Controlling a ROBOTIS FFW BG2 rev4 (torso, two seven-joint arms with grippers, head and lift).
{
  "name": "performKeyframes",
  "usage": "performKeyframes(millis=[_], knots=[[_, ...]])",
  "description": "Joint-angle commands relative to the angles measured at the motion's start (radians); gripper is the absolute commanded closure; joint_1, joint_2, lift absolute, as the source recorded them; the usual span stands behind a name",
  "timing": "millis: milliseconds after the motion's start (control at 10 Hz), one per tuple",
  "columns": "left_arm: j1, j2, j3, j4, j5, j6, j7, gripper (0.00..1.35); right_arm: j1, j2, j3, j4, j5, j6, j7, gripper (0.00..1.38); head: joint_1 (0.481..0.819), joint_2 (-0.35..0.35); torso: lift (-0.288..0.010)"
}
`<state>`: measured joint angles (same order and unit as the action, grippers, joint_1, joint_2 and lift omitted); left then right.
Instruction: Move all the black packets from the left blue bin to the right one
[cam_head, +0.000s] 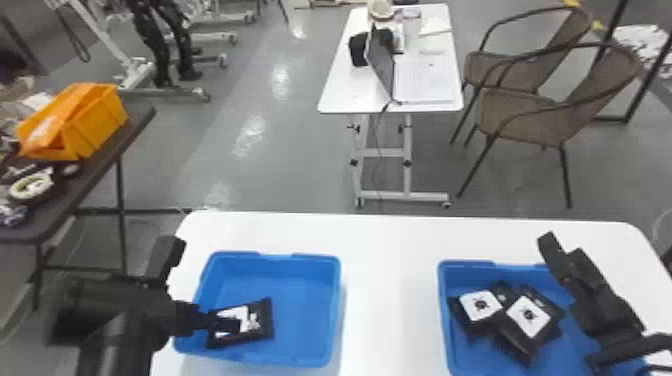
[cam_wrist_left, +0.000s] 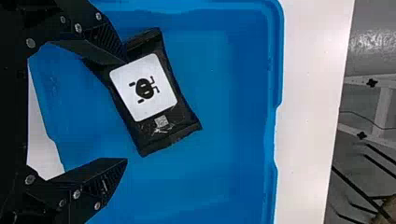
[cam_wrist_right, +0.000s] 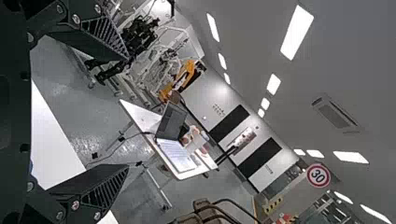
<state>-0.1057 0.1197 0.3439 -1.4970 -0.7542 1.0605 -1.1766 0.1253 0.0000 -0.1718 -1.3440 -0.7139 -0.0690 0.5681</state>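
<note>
Left end effector (cam_head: 202, 285): here it is at 9 o'clock of its bin, fingers spread wide, clasping nothing, one fingertip right over a corner of the packet!
Right end effector (cam_head: 569, 300): over at 3 o'clock of its own bin, fingers parted and empty, facing out into the room in the right wrist view.
Black packet (cam_head: 260, 320): lying label up in the left blue bin (cam_head: 305, 362), towards 8 o'clock.
Packet pile (cam_head: 527, 317): several black ones overlapping in the right blue bin (cam_head: 442, 285), two white labels facing up.
Surface (cam_head: 390, 280): white, both bins on it, well apart.
Dark desk (cam_head: 97, 175): out at 10 o'clock, an orange box (cam_head: 100, 122) on top.
White desk (cam_head: 340, 97): beyond, near 12 o'clock, carrying a laptop (cam_head: 381, 60).
Chairs (cam_head: 530, 112): a brown pair at 1 o'clock, just beside that desk.
</note>
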Motion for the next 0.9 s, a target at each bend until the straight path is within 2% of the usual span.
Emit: performKeyframes(millis=[0,200,300,400,600,800], knots=[[-0.025,-0.003,-0.005,0.061,-0.022,-0.048,0.002,0.30,-0.003,0.001,0.002,0.005,-0.009,0.000,0.003,0.20,0.695,0.158,0.000],[-0.051,-0.002,-0.019,0.090,-0.048,-0.108,0.015,0.30,-0.010,0.001,0.006,0.016,-0.019,0.000,0.012,0.20,0.695,0.155,0.000],[-0.071,0.009,-0.034,0.124,-0.056,-0.120,0.015,0.27,-0.012,0.001,0.006,0.020,-0.024,0.000,0.013,0.20,0.695,0.156,0.000],[-0.086,0.023,-0.065,0.155,-0.060,-0.128,0.017,0.00,-0.012,0.001,0.006,0.022,-0.027,0.000,0.016,0.20,0.695,0.156,0.000],[-0.114,0.040,-0.098,0.231,-0.060,-0.140,0.014,0.03,-0.012,0.001,0.006,0.025,-0.033,0.000,0.018,0.20,0.695,0.154,0.000],[-0.141,0.037,-0.098,0.317,-0.080,-0.188,0.031,0.03,-0.010,0.001,0.006,0.032,-0.047,0.000,0.026,0.20,0.695,0.150,0.000]])
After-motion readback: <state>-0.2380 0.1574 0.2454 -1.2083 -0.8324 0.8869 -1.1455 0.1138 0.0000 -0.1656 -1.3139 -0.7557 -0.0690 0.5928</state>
